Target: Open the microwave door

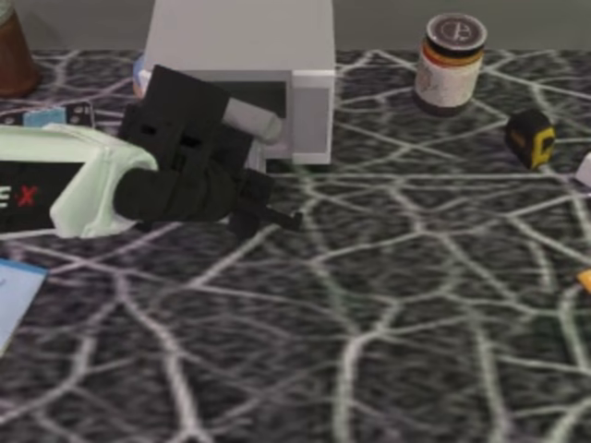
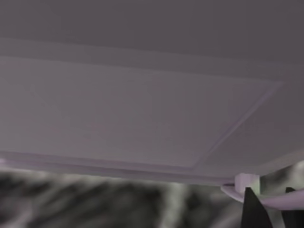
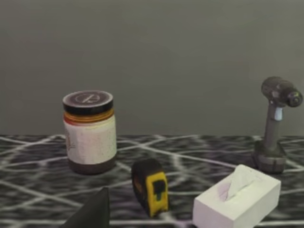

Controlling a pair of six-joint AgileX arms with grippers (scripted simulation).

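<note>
We are working our left end effector at the microwave door; grip state unclear, so we should be pulling along the hinge arc.

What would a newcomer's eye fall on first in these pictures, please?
Probably the left arm, reaching from the table's left so its left gripper sits right in front of the microwave at the far edge, with the microwave door filling the left wrist view. Next, the jar and yellow tape measure at far right.
</note>
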